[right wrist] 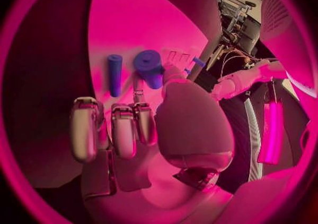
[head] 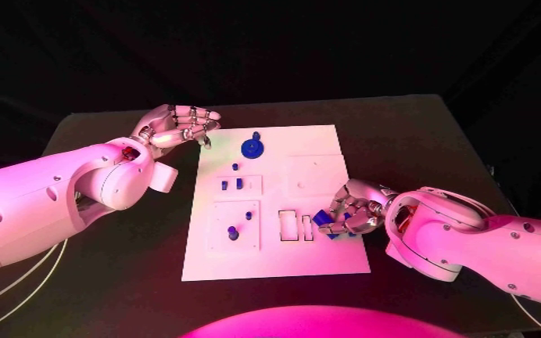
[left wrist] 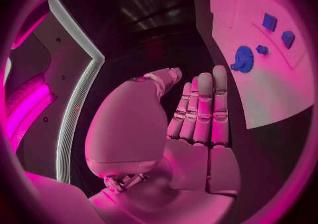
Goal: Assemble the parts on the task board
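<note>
Task board [head: 327, 260] is seen lying flat in the middle of the black table [head: 417, 131], with bare table left open on both sides and at the far edge. Left hand [head: 175, 128] is hung just off the board's far left corner, over the table rather than the board; its fingers are held straight and close together in the left wrist view [left wrist: 202, 110], and nothing is gripped or touched. Blue gear [head: 254, 148] is stood on the board near that corner, just beside the left hand but apart from it; it is also seen in the left wrist view [left wrist: 243, 59]. Small blue parts [head: 231, 185] are set in the raised plate below the gear, and a blue peg [head: 234, 233] is stood in the lower plate. Right hand [head: 352, 211] is placed over the board's right half near the two slots [head: 296, 225], fingers curled in. A blue part [head: 324, 219] is pinched at its fingertips; in the right wrist view blue cylinders [right wrist: 149, 67] are seen against the board just past the fingers [right wrist: 122, 128].
</note>
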Controlling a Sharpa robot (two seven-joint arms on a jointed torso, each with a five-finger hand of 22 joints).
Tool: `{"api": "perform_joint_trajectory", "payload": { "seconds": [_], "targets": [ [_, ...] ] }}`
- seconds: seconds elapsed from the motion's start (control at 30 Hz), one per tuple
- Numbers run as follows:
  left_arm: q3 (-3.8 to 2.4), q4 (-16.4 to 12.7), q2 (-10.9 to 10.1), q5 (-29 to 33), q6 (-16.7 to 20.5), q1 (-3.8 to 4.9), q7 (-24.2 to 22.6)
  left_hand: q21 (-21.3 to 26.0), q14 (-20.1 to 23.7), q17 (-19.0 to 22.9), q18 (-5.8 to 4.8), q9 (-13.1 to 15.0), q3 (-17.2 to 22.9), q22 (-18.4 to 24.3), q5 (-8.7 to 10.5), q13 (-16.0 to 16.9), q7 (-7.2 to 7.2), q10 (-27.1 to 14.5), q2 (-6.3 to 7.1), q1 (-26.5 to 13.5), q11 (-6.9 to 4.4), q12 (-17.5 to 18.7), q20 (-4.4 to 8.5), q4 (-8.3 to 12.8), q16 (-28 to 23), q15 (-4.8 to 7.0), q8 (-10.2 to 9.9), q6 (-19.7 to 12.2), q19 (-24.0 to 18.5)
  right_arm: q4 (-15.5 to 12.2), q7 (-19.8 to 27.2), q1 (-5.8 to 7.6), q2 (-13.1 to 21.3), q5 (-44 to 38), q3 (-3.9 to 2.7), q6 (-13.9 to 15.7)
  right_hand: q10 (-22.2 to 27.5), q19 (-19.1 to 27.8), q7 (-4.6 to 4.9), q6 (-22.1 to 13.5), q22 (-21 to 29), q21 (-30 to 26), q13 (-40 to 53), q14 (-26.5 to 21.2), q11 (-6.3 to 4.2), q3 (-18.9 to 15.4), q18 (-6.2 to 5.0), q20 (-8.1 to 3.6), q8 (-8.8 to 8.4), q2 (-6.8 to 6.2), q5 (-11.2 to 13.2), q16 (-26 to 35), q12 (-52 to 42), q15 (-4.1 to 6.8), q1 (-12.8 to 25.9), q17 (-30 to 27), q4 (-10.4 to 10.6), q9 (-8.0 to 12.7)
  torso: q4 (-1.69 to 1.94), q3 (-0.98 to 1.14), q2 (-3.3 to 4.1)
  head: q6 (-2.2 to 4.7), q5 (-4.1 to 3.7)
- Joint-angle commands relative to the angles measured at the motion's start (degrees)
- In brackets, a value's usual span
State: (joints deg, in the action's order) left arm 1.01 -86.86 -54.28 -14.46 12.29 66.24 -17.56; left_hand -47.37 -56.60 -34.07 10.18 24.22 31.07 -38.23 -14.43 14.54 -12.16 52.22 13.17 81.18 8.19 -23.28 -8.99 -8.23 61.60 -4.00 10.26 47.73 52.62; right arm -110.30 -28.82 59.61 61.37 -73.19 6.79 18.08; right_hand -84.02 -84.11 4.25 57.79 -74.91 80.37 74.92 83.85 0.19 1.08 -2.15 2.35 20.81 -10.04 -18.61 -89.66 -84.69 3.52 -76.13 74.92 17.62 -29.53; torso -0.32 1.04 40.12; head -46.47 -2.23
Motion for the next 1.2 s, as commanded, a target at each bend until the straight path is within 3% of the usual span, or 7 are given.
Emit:
{"api": "perform_joint_trajectory", "payload": {
  "seconds": [0.03,0.13,0.3,0.43,0.77,1.03,1.2],
  "targets": [
    [-0.03,-0.21,0.02,0.18,-0.54,0.01,-0.23,0.33,0.24,0.09,0.36,0.0,-0.31,0.09,-0.39,-0.07,0.04,-0.36,-0.23,0.17,0.13,-0.36,-0.29,-0.1,0.13,-0.03,-0.1,-0.37,0.14,0.7,-2.59,-0.76,-0.01,-0.12,0.68,-1.59,-1.79,-4.39,-0.07,0.37,-12.94,0.06,8.42,5.96,-0.39,3.64,0.53,-0.41,-0.04,1.42,-0.6,0.01,0.29,0.42,-4.16,14.25,-1.1,0.83,-0.06,-0.05,0.03,0.15,-0.18],
    [-0.03,-0.23,0.04,0.18,-0.55,0.01,-0.23,0.33,0.27,0.11,0.37,0.01,-0.28,0.09,-0.41,-0.07,0.05,-0.35,-0.23,0.28,0.12,-0.42,-0.28,-0.05,0.13,-0.02,-0.07,-0.33,0.14,0.42,-2.59,-0.77,-0.06,1.73,0.68,0.06,-1.85,-4.41,-0.09,0.68,-12.98,0.23,8.59,5.98,-0.43,6.43,0.56,-0.46,-0.1,0.61,-2.23,-0.03,0.34,0.47,-4.56,14.35,-1.05,1.15,-0.02,-0.01,0.01,0.21,-0.2],
    [-0.03,-0.21,0.05,0.18,-0.53,0.01,-0.23,0.33,0.27,0.11,0.37,0.01,-0.28,0.09,-0.41,-0.07,0.05,-0.35,-0.23,0.28,0.12,-0.42,-0.28,-0.05,0.13,-0.02,-0.07,-0.33,0.14,-0.38,-2.5,-0.68,0.13,5.66,0.68,2.59,-1.99,-4.45,-0.16,1.0,-13.03,0.49,8.82,6.0,-0.49,8.07,0.6,-0.46,0.0,0.08,-3.12,-0.07,0.25,0.51,-4.06,14.45,-1.04,1.26,0.06,0.01,-0.01,0.27,-0.35],
    [-0.03,-0.2,0.05,0.18,-0.51,0.01,-0.23,0.33,0.27,0.11,0.37,0.01,-0.28,0.09,-0.41,-0.07,0.05,-0.35,-0.23,0.28,0.12,-0.42,-0.28,-0.05,0.13,-0.02,-0.07,-0.33,0.14,-1.14,-2.46,0.24,0.29,8.53,0.66,3.62,-2.11,-4.48,-0.37,1.43,-13.07,0.69,9.0,6.01,-0.64,9.64,0.63,-0.53,0.31,-0.32,-4.02,-0.08,0.2,0.62,-3.13,14.49,-1.06,1.24,0.0,-0.04,0.0,0.41,-0.4],
    [-0.03,-0.2,0.08,0.18,-0.43,0.02,-0.2,0.34,0.28,0.12,0.36,0.01,-0.28,0.09,-0.41,-0.07,0.05,-0.33,-0.24,0.3,0.11,-0.48,-0.28,-0.05,0.14,-0.01,-0.04,-0.3,0.15,-3.27,-2.56,2.59,0.25,14.95,0.65,5.05,-2.28,-4.56,-0.64,1.92,-13.19,1.23,9.2,6.04,-0.89,11.32,0.72,-0.69,0.89,-0.69,-4.21,-0.12,0.14,0.82,-1.62,14.58,-0.98,1.05,-0.01,0.0,0.0,0.5,-0.42],
    [-0.03,-0.22,0.1,0.18,-0.44,0.02,-0.22,0.34,0.29,0.12,0.36,0.02,-0.28,0.09,-0.41,-0.07,0.05,-0.31,-0.25,0.31,0.11,-0.51,-0.28,-0.05,0.15,-0.01,-0.03,-0.29,0.15,-3.27,-2.5,2.96,-0.97,17.19,0.66,5.05,-2.38,-4.61,-0.67,1.85,-13.25,1.51,9.29,6.06,-0.94,12.34,0.76,-0.78,1.24,-1.03,-4.16,-0.16,0.18,0.89,0.68,14.67,-0.94,0.88,0.0,0.01,0.04,0.44,-0.33],
    [-0.03,-0.27,0.1,0.18,-0.47,0.02,-0.22,0.34,0.29,0.12,0.36,0.02,-0.28,0.09,-0.41,-0.07,0.05,-0.31,-0.25,0.31,0.11,-0.51,-0.28,-0.05,0.15,-0.01,-0.03,-0.29,0.15,-2.44,-2.47,2.45,-2.69,17.47,0.69,4.83,-2.44,-4.58,-0.69,1.81,-13.22,1.41,9.37,6.05,-0.93,12.84,0.74,-0.78,1.55,-1.1,-3.62,-0.14,0.19,0.88,2.64,14.65,-0.95,0.74,-0.02,0.04,0.08,0.43,-0.25]
  ]
}}
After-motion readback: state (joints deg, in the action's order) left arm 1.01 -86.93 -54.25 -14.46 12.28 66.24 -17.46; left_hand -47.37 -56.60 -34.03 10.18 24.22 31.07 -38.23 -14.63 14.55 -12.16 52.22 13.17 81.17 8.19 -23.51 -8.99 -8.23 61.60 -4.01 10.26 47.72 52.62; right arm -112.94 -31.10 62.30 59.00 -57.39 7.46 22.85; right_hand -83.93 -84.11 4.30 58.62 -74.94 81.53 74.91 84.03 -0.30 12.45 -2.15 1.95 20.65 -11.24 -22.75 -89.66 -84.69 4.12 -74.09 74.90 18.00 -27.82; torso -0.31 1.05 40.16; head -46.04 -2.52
